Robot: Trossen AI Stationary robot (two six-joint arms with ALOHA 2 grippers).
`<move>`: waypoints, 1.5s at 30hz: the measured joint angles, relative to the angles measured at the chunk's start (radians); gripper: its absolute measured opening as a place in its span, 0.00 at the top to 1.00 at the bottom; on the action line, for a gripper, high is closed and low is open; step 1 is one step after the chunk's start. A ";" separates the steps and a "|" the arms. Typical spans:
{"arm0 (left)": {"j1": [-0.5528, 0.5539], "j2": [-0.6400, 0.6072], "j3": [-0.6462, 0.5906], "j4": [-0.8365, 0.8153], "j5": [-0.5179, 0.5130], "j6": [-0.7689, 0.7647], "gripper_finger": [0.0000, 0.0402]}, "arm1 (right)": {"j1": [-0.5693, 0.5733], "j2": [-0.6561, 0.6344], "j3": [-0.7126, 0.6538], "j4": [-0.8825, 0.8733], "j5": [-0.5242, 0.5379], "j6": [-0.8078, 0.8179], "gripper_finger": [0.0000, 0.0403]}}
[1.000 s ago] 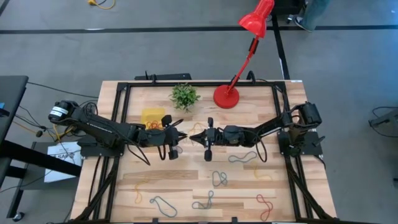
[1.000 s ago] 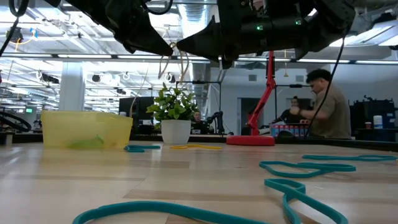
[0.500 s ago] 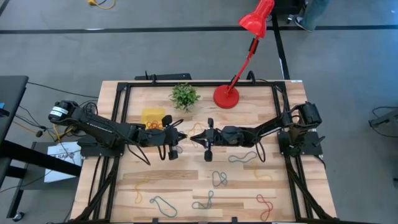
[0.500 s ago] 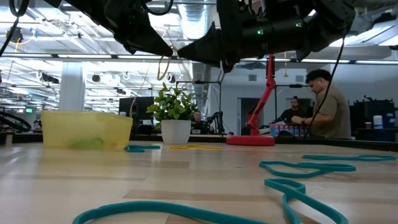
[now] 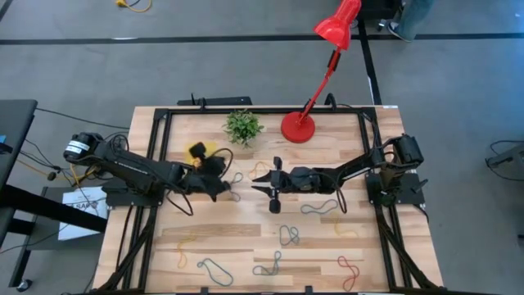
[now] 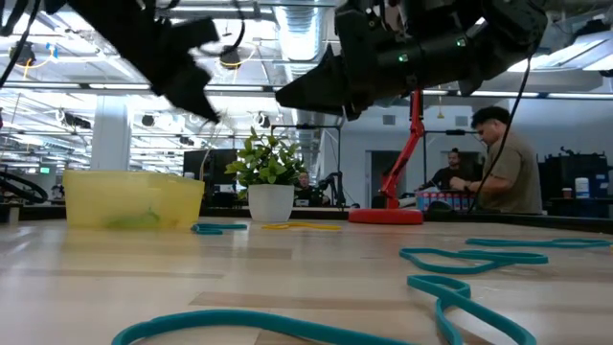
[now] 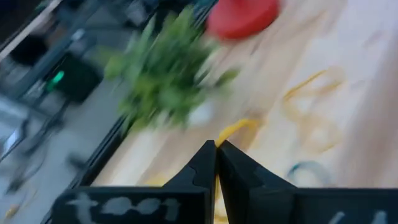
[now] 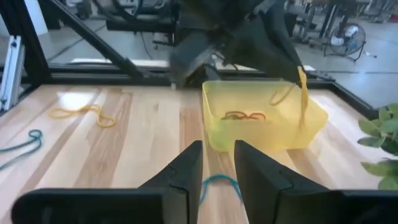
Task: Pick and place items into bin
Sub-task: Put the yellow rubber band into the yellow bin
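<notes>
From above, a pale wooden table [image 5: 246, 238] is standing on a grey floor, framed by black rails. A small green plant [image 5: 243, 126] and a red lamp [image 5: 298, 126] are sitting at its far edge, and loose bands are lying across the near half: a red band [image 5: 350, 271], a grey band [image 5: 288, 236], a teal band [image 5: 214, 268]. The yellow bin [image 5: 196, 151] is lying left of the plant, partly covered by the left gripper [image 5: 218, 164], which is hanging right at the bin's right edge. The right gripper [image 5: 259, 187] is hanging over the table's middle, well apart from the bin, pointing left.

From table height, the room behind is showing ceiling lights and desks, and a person [image 6: 502, 158] is standing on the right. The bin [image 6: 131, 200] is resting far left with something green inside; a teal band [image 6: 469, 259] is lying on the near right.

In the left wrist view, the left gripper [image 7: 216, 148] is keeping its fingers [image 7: 198, 167] pressed together, pinching a yellow band [image 7: 235, 129] whose loop is sticking out just past the tips; the plant [image 7: 168, 78] and the lamp base [image 7: 242, 15] are lying beyond.

In the right wrist view, the right gripper [image 8: 217, 155] is holding its fingers [image 8: 185, 171] spread with nothing between them. The bin [image 8: 261, 118] is lying just ahead with bands in it, and the yellow band [image 8: 298, 93] is dangling from the left gripper [image 8: 292, 61] over the bin's far right side
</notes>
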 joint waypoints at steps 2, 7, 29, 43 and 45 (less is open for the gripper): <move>0.015 0.000 0.000 -0.119 -0.010 -0.108 1.00 | 0.000 0.000 0.000 -0.010 0.000 0.000 0.78; 0.066 0.000 0.000 -0.391 -0.018 -0.357 1.00 | 0.000 0.000 0.000 -0.017 0.000 0.000 0.78; 0.258 -0.001 -0.171 -0.277 0.044 -0.372 0.93 | 0.000 0.000 0.000 -0.016 0.000 0.000 0.78; 0.318 -0.001 -0.171 -0.254 0.043 -0.327 0.80 | 0.000 0.000 0.000 -0.016 -0.001 0.000 0.78; 0.317 -0.001 -0.171 -0.241 0.044 -0.326 0.79 | 0.000 0.000 0.000 -0.016 -0.001 0.000 0.78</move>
